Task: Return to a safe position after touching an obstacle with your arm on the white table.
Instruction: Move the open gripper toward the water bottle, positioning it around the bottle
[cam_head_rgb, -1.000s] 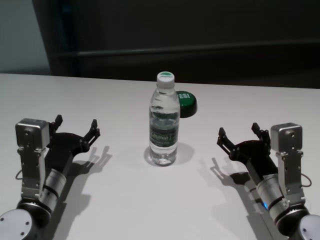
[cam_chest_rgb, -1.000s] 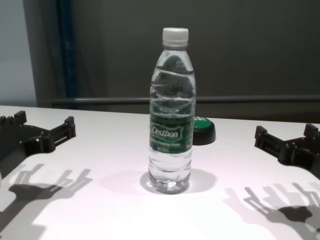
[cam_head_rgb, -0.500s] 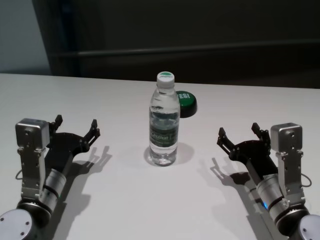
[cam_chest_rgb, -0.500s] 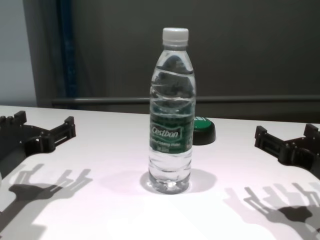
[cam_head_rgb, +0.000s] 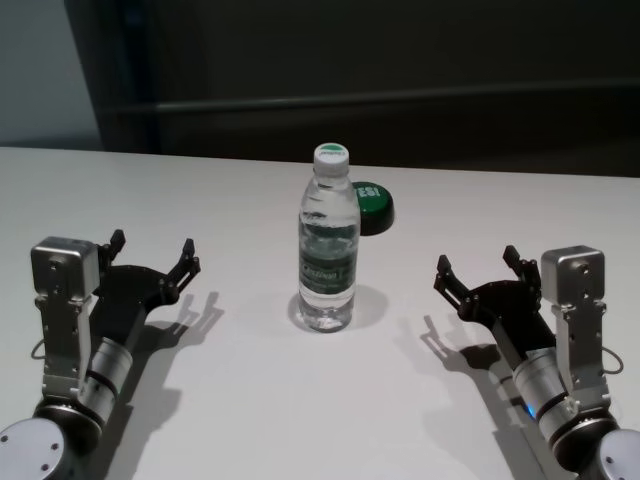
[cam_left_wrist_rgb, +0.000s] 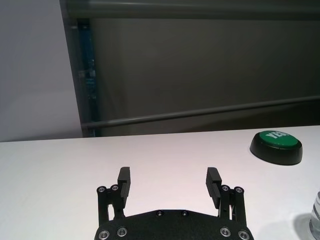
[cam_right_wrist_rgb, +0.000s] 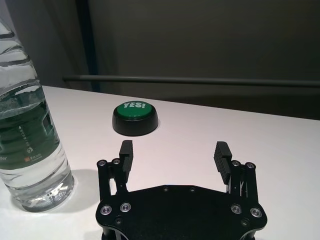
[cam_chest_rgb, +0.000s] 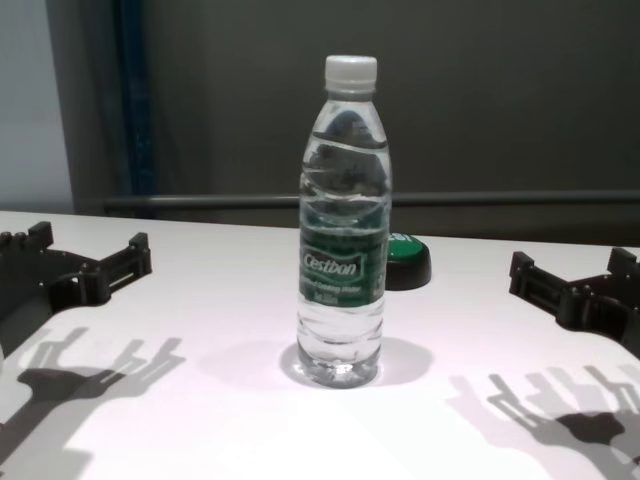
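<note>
Your water bottle (cam_head_rgb: 328, 243) stands upright at mid-table on the white table (cam_head_rgb: 250, 400), a green button (cam_head_rgb: 372, 207) just behind it to the right. Your left gripper (cam_head_rgb: 153, 258) hovers low at near left, fingers spread, empty. Your right gripper (cam_head_rgb: 478, 272) mirrors it at near right, fingers spread, well apart from the bottle.

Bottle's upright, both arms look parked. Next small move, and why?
Probably none: hold position. The left claw and right claw are open, low over the broad white table, each well clear of the tall clear plastic water bottle, which stands upright between them. If anything, ease both arms slightly back.
</note>
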